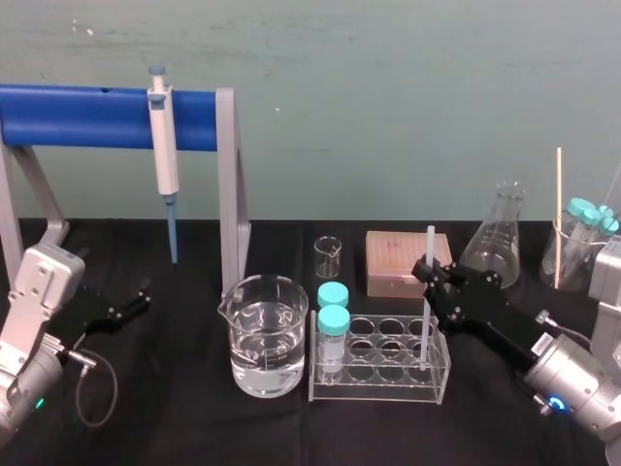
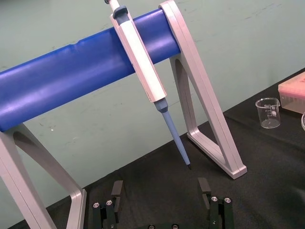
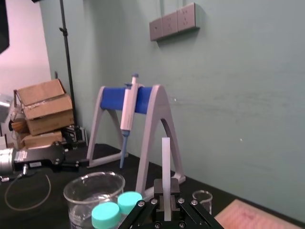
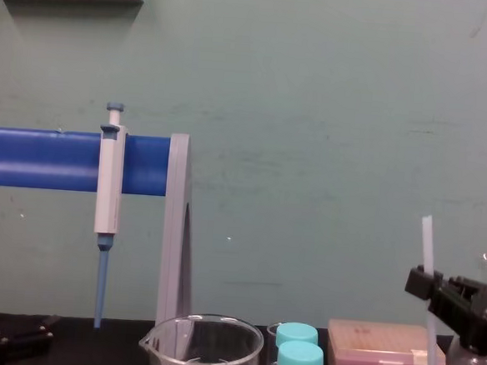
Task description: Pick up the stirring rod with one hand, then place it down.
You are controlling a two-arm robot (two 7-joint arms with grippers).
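Observation:
The stirring rod (image 1: 430, 250) is a thin translucent white stick standing upright, with my right gripper (image 1: 433, 279) shut on its middle. Its lower end reaches down into the right-hand column of the clear tube rack (image 1: 378, 388); I cannot tell whether it touches the bottom. In the right wrist view the rod (image 3: 166, 160) rises straight up from between the shut right gripper (image 3: 166, 193). The chest view shows the rod (image 4: 427, 244) sticking up above the gripper (image 4: 427, 287) at the lower right. My left gripper (image 1: 144, 294) rests low at the far left; its fingers (image 2: 116, 188) stand apart with nothing between them.
A beaker of water (image 1: 269, 335) stands left of the rack, which holds two teal-capped tubes (image 1: 333, 318). Behind are a small beaker (image 1: 328, 257), a pink tip box (image 1: 408, 262) and a conical flask (image 1: 497, 238). A pipette (image 1: 163, 146) hangs on the blue stand (image 1: 87, 116).

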